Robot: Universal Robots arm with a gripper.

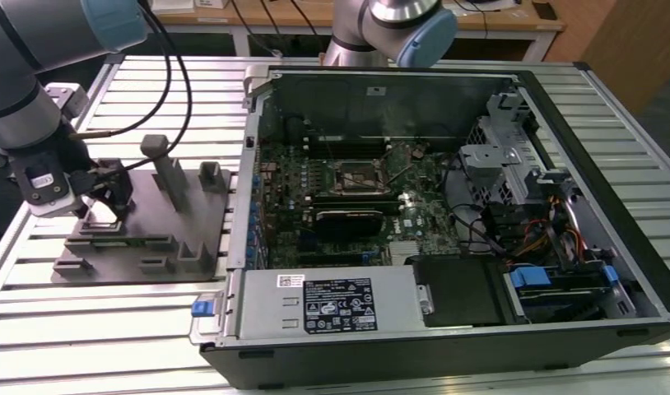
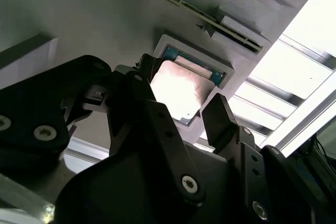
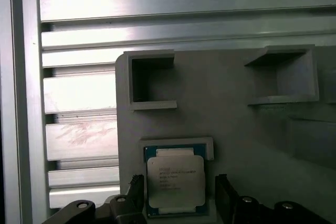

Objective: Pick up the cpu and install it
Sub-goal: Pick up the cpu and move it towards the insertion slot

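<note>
Fingers [image 3: 222, 195] stand apart, one either side of the cpu [image 3: 175, 182], which lies flat in its recess on the grey holder [image 1: 197, 218], at nine o'clock from the open computer case [image 1: 423, 362] in the exterior view, ungripped I'd say.

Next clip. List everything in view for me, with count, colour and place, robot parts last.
cpu: one, silvery top with blue-green rim, lying in a recess of the fixture plate.
fixture plate: one, grey, on the table at the exterior view's left, beside the case.
computer case: one, black, open, lying on the table at the exterior view's right.
motherboard: one, dark green, inside the case.
power supply: one, silver with a black label, along the case's near edge.
table: one, slatted aluminium, under everything.
arm: one, grey with pale blue caps, above the fixture plate.
hand: one, black, open, fingers on either side of the cpu.
</note>
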